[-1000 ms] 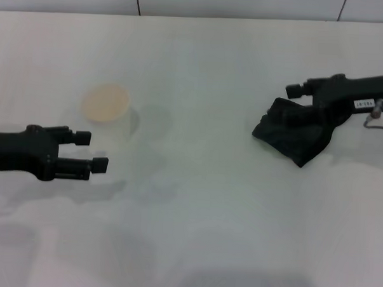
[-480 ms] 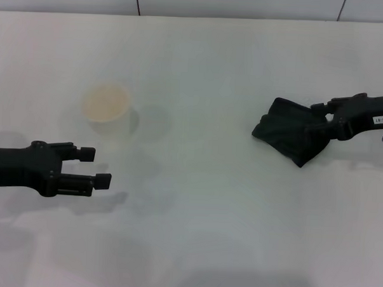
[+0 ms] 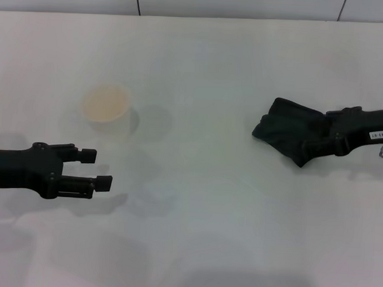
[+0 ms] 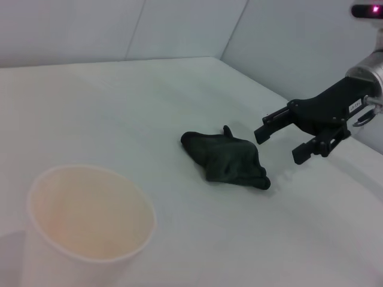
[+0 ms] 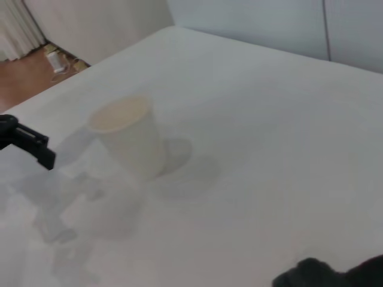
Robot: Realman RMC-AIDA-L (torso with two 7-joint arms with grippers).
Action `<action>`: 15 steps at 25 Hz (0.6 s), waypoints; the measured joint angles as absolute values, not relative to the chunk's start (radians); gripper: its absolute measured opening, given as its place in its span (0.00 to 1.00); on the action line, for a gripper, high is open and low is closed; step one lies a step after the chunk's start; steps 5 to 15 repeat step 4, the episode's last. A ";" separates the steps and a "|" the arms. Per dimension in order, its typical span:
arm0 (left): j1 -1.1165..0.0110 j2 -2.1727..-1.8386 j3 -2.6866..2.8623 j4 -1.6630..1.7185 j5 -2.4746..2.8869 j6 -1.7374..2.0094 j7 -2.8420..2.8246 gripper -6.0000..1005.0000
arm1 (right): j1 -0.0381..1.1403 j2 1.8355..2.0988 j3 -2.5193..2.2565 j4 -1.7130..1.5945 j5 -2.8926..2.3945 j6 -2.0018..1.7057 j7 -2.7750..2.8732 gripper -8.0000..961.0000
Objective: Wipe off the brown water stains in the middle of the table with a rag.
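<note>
1. The rag (image 3: 292,131), a dark crumpled cloth, lies flat on the white table (image 3: 238,234), well toward the robot's right side and away from the table's middle.

2. No brown stain can be made out on the middle of the table; only grey shadows and faint sheen show there. Whether a stain was wiped away or is simply too faint to see cannot be told.

3. The right gripper (image 4: 286,136) is just beside the rag's outer edge. The left wrist view shows its fingers spread apart with nothing between them, its tips just short of the cloth.

4. This fits either a reach to take up the rag or a release after setting it down; the scene does not settle which.

5. A paper cup (image 3: 105,106) stands upright on the robot's left half of the table, well apart from the rag.

6. The left gripper (image 3: 95,170) hovers low near the cup, on the robot's side of it, fingers parted and empty.

7. Any grasp of the rag would call for closing on a raised fold, since the cloth is limp and will bunch.
</note>
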State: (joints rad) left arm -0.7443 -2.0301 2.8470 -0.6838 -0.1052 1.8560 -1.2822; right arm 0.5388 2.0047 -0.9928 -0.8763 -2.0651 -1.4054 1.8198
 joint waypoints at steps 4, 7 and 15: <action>-0.744 -2.032 2.847 -0.683 -0.103 1.857 -1.280 0.86 | 0.521 2.006 -0.985 -0.876 -2.017 -1.447 1.776 0.88; -0.744 -2.032 2.847 -0.683 -0.103 1.857 -1.280 0.86 | 0.521 2.006 -0.985 -0.876 -2.017 -1.447 1.776 0.88; -0.744 -2.032 2.847 -0.683 -0.103 1.857 -1.280 0.86 | 0.521 2.006 -0.985 -0.876 -2.017 -1.447 1.776 0.88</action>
